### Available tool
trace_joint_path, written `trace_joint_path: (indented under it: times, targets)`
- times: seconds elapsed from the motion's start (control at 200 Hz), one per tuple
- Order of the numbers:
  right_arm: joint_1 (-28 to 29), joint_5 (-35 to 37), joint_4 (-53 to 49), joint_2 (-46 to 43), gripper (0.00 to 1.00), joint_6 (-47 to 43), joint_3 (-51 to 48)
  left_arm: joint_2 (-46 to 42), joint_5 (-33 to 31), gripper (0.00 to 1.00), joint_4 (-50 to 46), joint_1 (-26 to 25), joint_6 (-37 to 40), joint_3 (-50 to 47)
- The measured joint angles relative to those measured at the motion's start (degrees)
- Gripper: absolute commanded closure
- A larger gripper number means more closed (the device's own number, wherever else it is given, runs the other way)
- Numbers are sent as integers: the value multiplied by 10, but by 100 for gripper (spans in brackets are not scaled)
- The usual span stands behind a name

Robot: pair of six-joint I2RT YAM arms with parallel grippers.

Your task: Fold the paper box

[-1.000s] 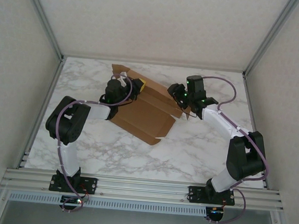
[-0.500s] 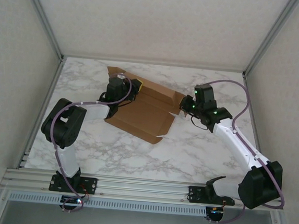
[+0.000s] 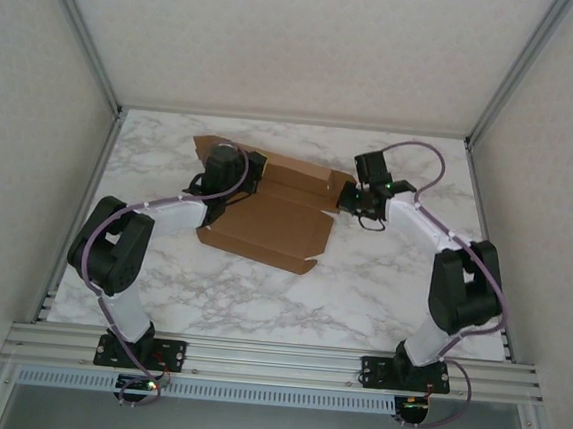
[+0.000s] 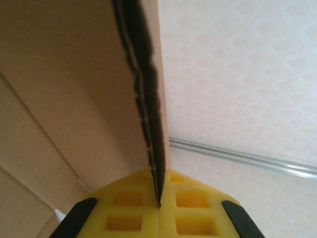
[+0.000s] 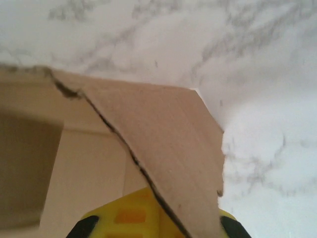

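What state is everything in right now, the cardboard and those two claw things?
Paper box: lying open, mostly flat on the marble table, not yet closed.
Left jaws: shut, yellow pads pinching a cardboard edge.
Right jaws: shut on a flap at the box's right end.

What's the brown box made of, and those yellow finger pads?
The paper box looks like matte brown cardboard: its cut edge shows wavy layers. The yellow pads look like soft rubber or foam, moulded with square pockets; hard to say which.
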Motion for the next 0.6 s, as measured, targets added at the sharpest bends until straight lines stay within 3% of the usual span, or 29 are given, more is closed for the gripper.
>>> trace_joint_path:
  times: [0.205, 0.381, 0.521, 0.601]
  targets:
    - [-21, -7, -3, 92, 100, -31, 125, -7, -30, 100, -66, -8, -8, 26]
    - [-22, -20, 5, 115, 99, -41, 133, -5, -40, 100, -102, -8, -19, 46]
    - [-23, -43, 56, 98, 80, -31, 69, 6, -57, 100, -158, -7, -28, 90]
    - [-24, -54, 68, 94, 79, -18, 43, 19, -67, 100, -191, -6, -34, 121]
